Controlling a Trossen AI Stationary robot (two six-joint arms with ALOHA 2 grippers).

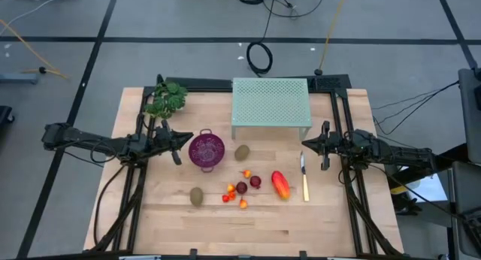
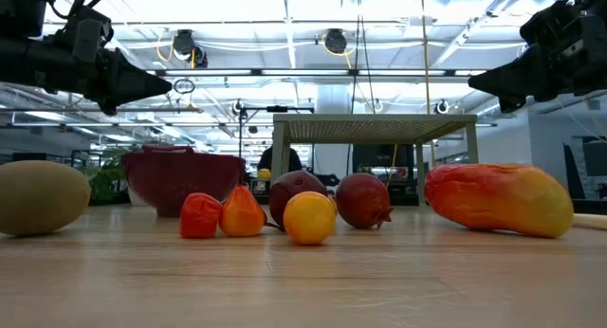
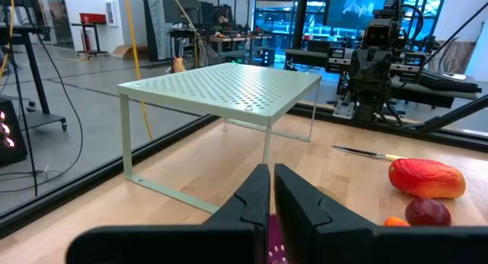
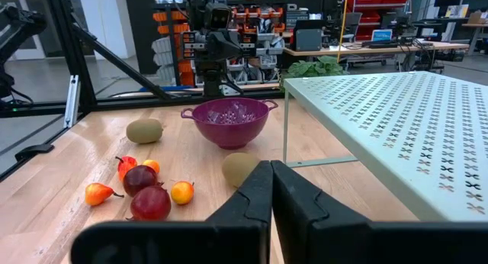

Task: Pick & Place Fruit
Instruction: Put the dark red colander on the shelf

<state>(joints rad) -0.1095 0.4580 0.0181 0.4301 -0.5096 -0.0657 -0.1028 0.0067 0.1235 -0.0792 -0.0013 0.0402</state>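
Nothing had been picked up at that point, and every piece of fruit lay loose on the pale wooden table (image 1: 301,222). The left claw (image 1: 178,149) hung above the table near its left edge, just beside the purple perforated plastic colander (image 1: 206,150), its two dark fingers pressed together and holding nothing. The right claw (image 1: 324,146) hovered near the right edge, fingers likewise together and empty, close to the pale green perforated metal shelf (image 1: 271,102) that stood at the back edge.

The fruit was gathered in the middle of the table, within reach of either arm. One olive-brown oval kiwi (image 1: 242,152) sat just beside the colander, between it and the shelf; the second kiwi (image 1: 197,195) lay nearer the front edge. Two dark red round fruits (image 1: 249,185) rested close together, ringed by several tiny orange-red ones (image 1: 232,193). The elongated orange-red fruit (image 1: 280,185) lay toward the right, with the yellow-handled knife (image 1: 304,178) alongside it but not touching. A green leafy bunch (image 1: 166,99) sat at the back left corner, out of the way.

I judged the colander to be the likely destination, set left of centre where both arms could reach it, and the right arm seemed parked at the ready while the left was moving, with the work not yet begun
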